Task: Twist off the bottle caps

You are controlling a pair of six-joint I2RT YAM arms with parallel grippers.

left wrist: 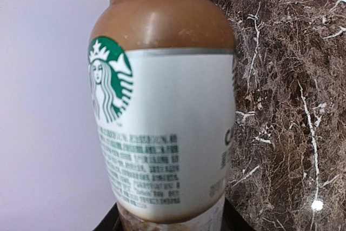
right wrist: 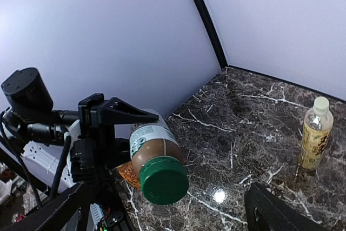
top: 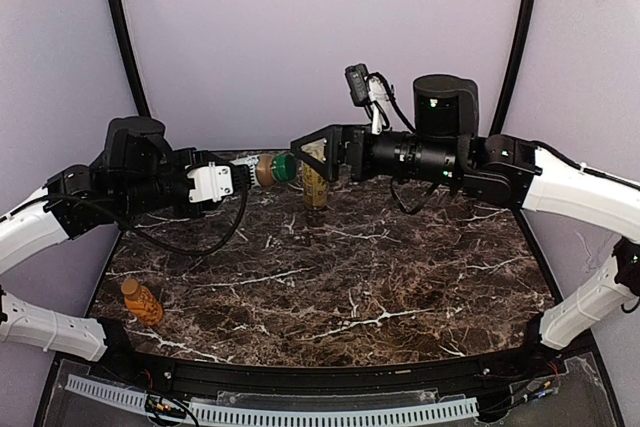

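Overhead, dark marbled tabletop (top: 350, 287) between pale walls (top: 300, 37); orange bottle (top: 141, 300) near left edge; left claw (top: 245, 175) grasps white-labelled bottle (top: 266, 170); right claw (top: 312, 159) seemingly released.

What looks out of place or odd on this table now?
I see nothing spilled or broken. The white-labelled bottle is off the table, held sideways in the left claw, its green cap still on. The orange bottle sits alone near the left edge, far from the yellow-labelled bottle.
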